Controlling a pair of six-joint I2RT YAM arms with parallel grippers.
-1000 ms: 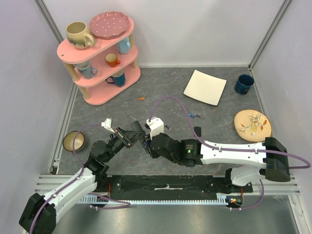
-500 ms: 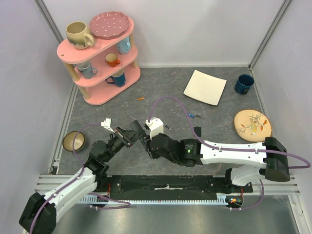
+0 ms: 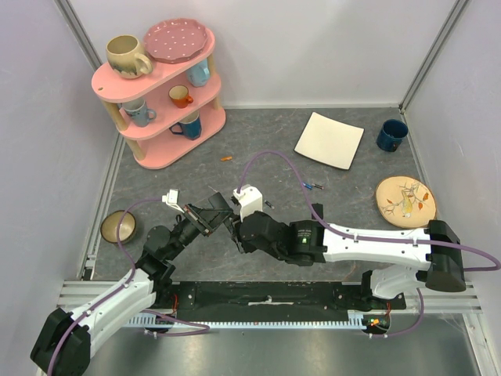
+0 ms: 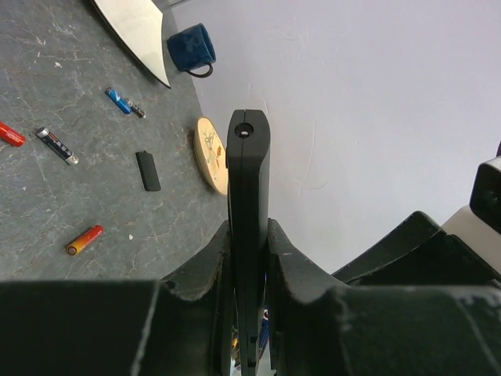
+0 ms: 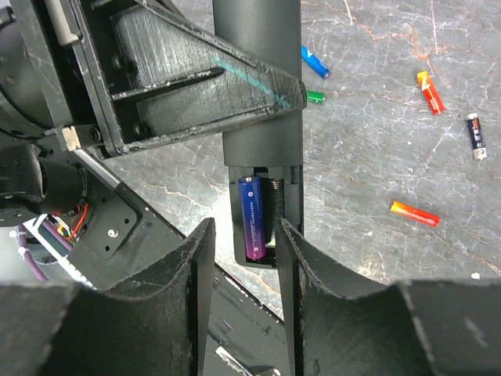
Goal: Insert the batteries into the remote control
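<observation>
My left gripper (image 4: 249,243) is shut on the black remote control (image 4: 248,180), seen edge-on and raised off the table. In the right wrist view the remote (image 5: 258,94) shows its open battery recess, with one blue-purple battery (image 5: 254,219) lying in the left slot and the right slot showing only its spring. My right gripper (image 5: 244,266) is open, its fingers standing either side of the recess end, above it. Loose batteries lie on the table: blue (image 5: 315,61), green (image 5: 315,97), red (image 5: 429,92), black (image 5: 475,135), orange (image 5: 415,213). Both grippers meet at the table's near centre (image 3: 223,218).
A black battery cover (image 4: 148,170) lies on the grey table. A pink shelf (image 3: 160,94) with mugs stands at the back left and a bowl (image 3: 120,227) at the near left. A white square plate (image 3: 329,139), a blue mug (image 3: 391,135) and a wooden plate (image 3: 405,201) are on the right.
My right gripper has edged slightly up over the remote. The left arm holds the remote still.
</observation>
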